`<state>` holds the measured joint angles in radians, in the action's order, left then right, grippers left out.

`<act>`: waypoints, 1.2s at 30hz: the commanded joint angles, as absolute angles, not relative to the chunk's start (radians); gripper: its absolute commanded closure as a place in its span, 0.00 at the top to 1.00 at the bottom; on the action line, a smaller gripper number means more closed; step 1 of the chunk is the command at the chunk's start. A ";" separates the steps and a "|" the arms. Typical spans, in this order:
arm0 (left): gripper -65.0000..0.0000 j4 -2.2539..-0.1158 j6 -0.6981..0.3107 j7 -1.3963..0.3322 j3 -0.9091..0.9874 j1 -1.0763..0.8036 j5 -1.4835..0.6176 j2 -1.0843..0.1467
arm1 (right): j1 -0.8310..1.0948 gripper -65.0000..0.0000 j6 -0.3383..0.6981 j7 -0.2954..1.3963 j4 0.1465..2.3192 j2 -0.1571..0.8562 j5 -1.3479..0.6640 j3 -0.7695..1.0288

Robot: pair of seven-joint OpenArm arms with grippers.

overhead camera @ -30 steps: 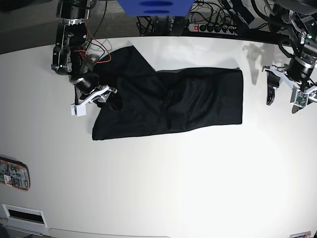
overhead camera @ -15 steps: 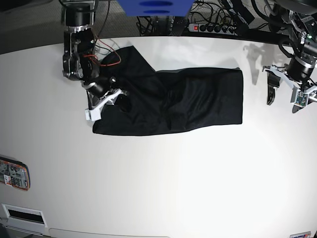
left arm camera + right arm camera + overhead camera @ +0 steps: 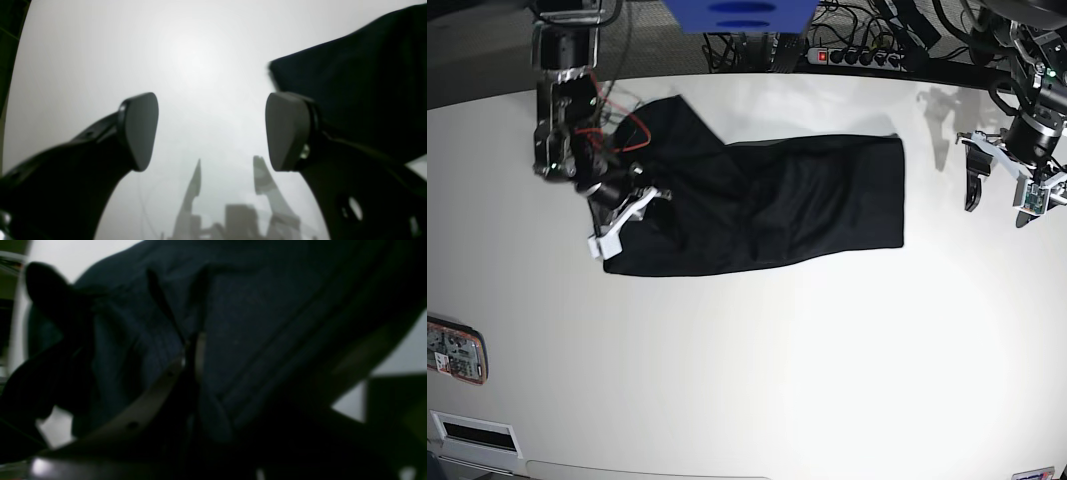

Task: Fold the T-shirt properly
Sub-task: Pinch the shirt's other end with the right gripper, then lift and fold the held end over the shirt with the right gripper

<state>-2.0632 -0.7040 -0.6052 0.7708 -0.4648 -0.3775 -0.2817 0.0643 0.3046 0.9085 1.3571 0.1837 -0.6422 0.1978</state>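
The black T-shirt (image 3: 767, 200) lies spread across the white table (image 3: 757, 370), with a sleeve flap pointing up at its left end. My right gripper (image 3: 639, 215) sits at the shirt's left edge and is shut on a pinch of the fabric. In the right wrist view the T-shirt (image 3: 267, 306) fills the frame and the fingertips (image 3: 196, 350) are pressed together on a fold. My left gripper (image 3: 999, 198) hovers open off the shirt's right end, touching nothing. In the left wrist view its gripper (image 3: 213, 133) has wide-apart pads over bare table, with the T-shirt (image 3: 360, 93) at upper right.
A power strip (image 3: 857, 55) with cables and a blue object (image 3: 737, 15) sit behind the table's back edge. A small patterned device (image 3: 455, 350) lies at the left edge, and a white box (image 3: 472, 432) at the front-left corner.
My right gripper has closed on the shirt's left edge and drawn back to the left, dragging the whole shirt a little leftward. The left arm has not moved.
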 commanded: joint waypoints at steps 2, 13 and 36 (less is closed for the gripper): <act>0.73 -2.063 -0.698 -0.585 0.776 -0.461 -0.387 -0.288 | 0.022 0.00 0.272 0.951 1.359 0.219 -0.587 0.202; 0.24 -2.064 -0.698 -0.661 0.771 -0.427 -0.390 -0.262 | -0.021 0.00 0.272 0.954 1.399 0.269 -0.394 0.202; 0.15 -1.972 -0.698 -0.670 0.469 -0.380 -0.340 -0.162 | -0.065 0.00 0.271 1.171 1.785 0.113 0.516 -0.058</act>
